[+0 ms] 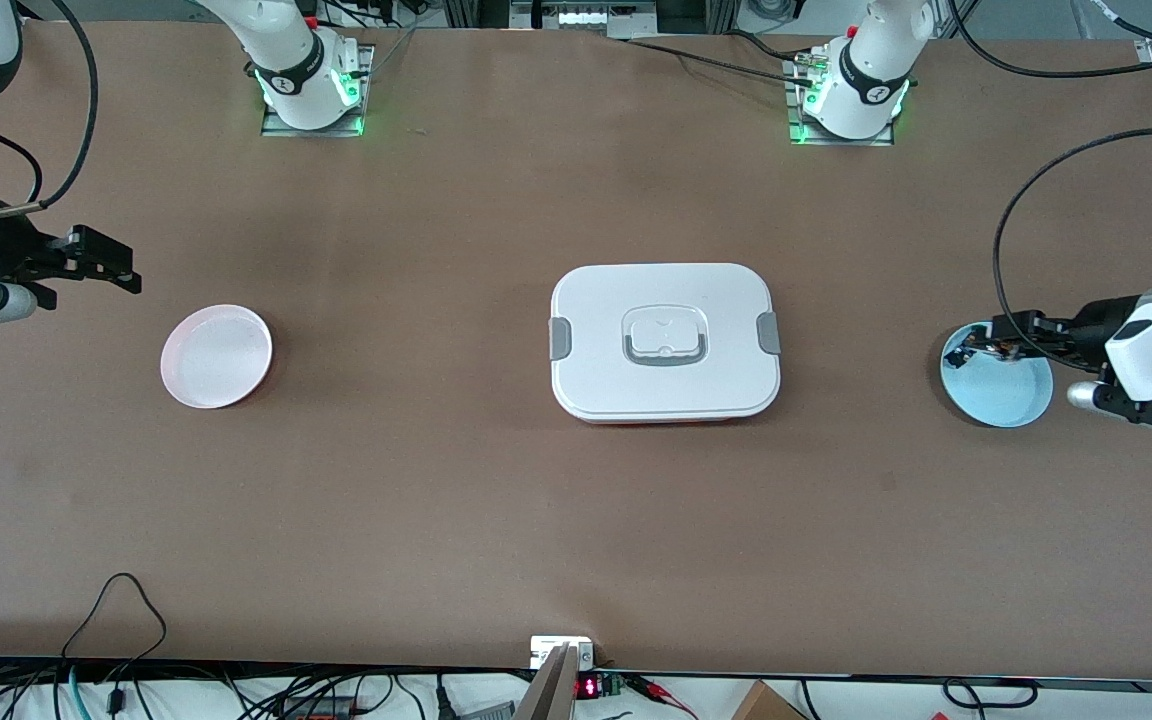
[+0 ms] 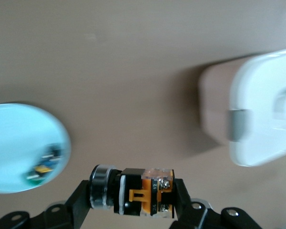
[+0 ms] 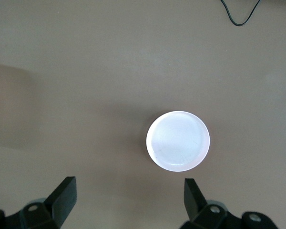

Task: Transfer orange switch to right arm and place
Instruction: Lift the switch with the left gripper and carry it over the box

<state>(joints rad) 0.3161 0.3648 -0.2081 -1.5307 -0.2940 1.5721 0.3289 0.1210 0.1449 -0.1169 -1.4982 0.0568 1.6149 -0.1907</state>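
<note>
Desk: brown desk; white lidded box mid-desk; pink plate toward the right arm's end; blue plate toward the left arm's end
Left hand: over the blue plate's edge; fingers closed on the orange switch, gripped by its two ends, lying sideways, cap end against one finger
Blue plate contents: second small switch left in it; detail blurred
Right hand: waiting above the desk just beside the pink plate; fingers wide apart, holding nothing
Step, my read: carry to handover, probably over the box
Doing it well: present the free middle of the body to the right hand; left lets go only once right has clamped; grip looks small, so move slowly
</note>
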